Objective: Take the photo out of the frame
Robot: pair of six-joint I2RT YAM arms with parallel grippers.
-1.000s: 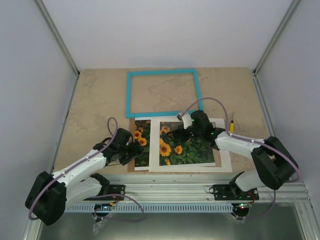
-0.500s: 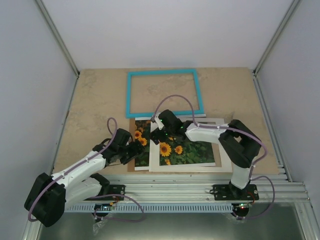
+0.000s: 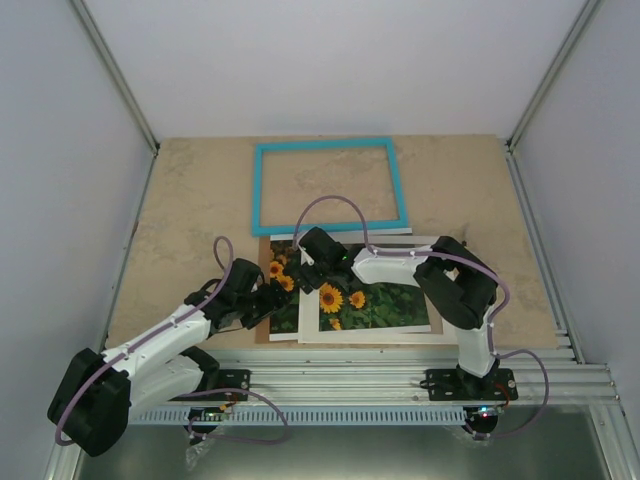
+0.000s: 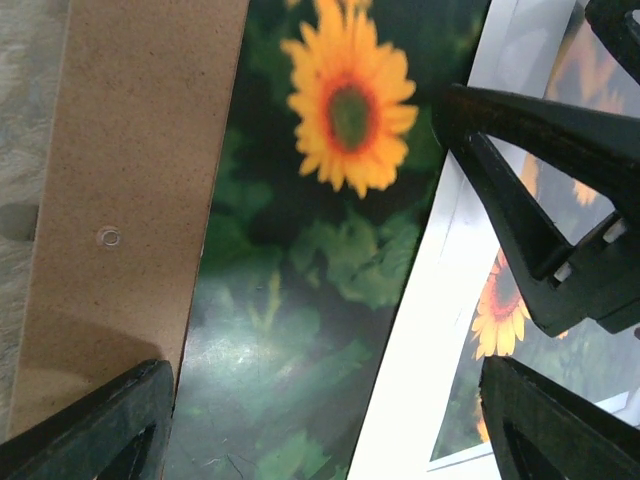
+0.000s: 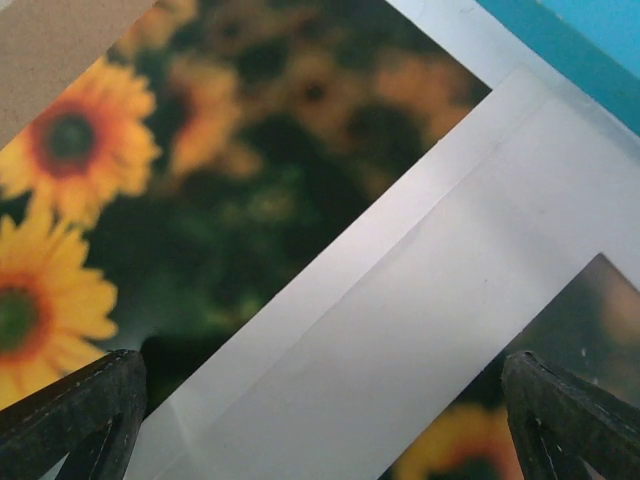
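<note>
Beige desk (image 3: 190,200), turquoise frame (image 3: 325,145) empty at back.
Sunflower photo (image 4: 300,260) lies on fibreboard backing (image 4: 130,180), half under white mat (image 5: 400,340); left claw (image 4: 320,420) and right claw (image 5: 320,415) hover spread. Pin the mat, slide the photo left, flat.

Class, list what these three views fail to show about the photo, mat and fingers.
- Top view: the right gripper covers the photo's upper part and its edge against the mat.
- Left wrist: the photo's ends run off the picture; its part under the mat is hidden.
- Right wrist: the photo is blurred; the fingers show only in the bottom corners, so contact is unclear.
</note>
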